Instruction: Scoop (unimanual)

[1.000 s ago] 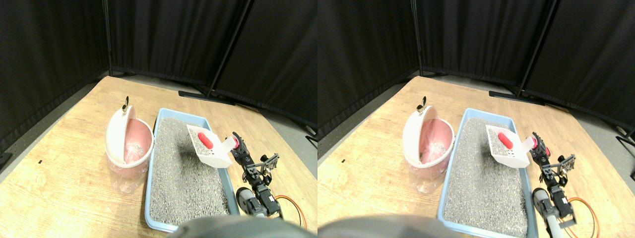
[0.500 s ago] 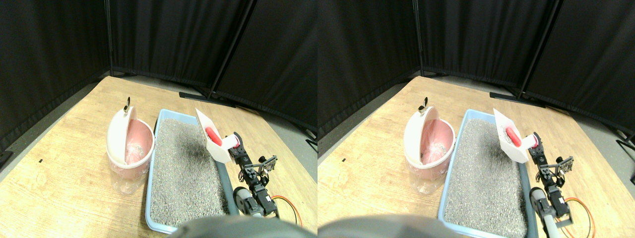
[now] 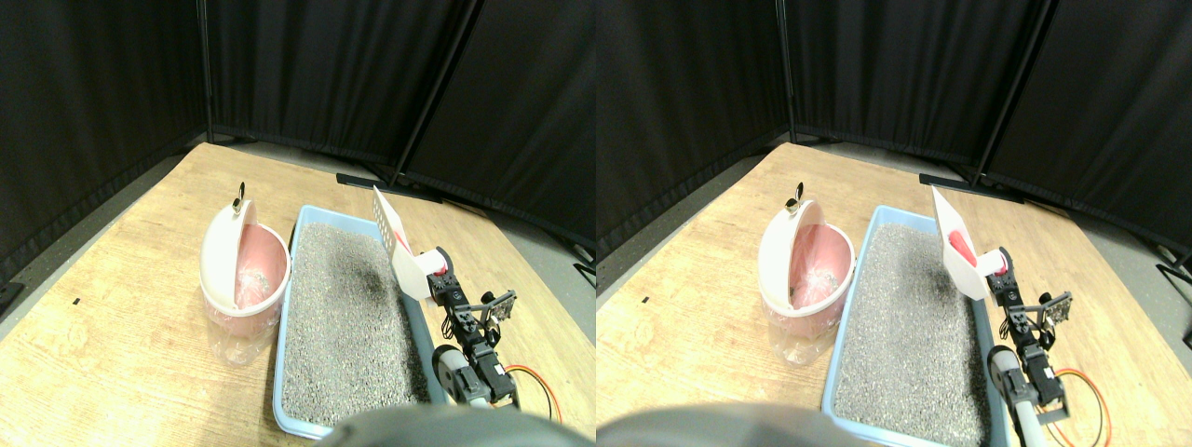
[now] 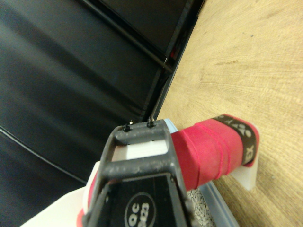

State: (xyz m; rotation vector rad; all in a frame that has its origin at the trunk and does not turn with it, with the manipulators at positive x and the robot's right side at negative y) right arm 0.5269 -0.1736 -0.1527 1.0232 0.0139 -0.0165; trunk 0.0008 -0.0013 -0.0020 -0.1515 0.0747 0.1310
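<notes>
The right gripper (image 3: pixel 436 276) is grasping the white scoop (image 3: pixel 399 244) by its red wrapped handle (image 4: pixel 213 153), at the right edge of the blue tray (image 3: pixel 291 307). In the wrist view the dark jaw frame lies along this red handle, and the handle comes out beside it with a black band near its end. The scoop is lifted above the tray and tilted steeply, so its flat white blade stands almost on edge, with the far end pointing up and away from the robot. A small red piece (image 3: pixel 400 240) shows inside the scoop, against the white wall.

The tray is filled with grey gravel (image 3: pixel 340 307) and stands on the wooden table (image 3: pixel 121 317). A dark shadow lies on the gravel below the scoop. Just left of the tray, touching or almost touching its left wall, stands a pink bin (image 3: pixel 244 284) with a white lid (image 3: pixel 220 251). The lid is open and stands upright on the left side of the bin. Behind the table hang black curtains (image 3: pixel 307 74). An orange cable (image 3: pixel 535 386) lies on the table at the near right, beside the arm
</notes>
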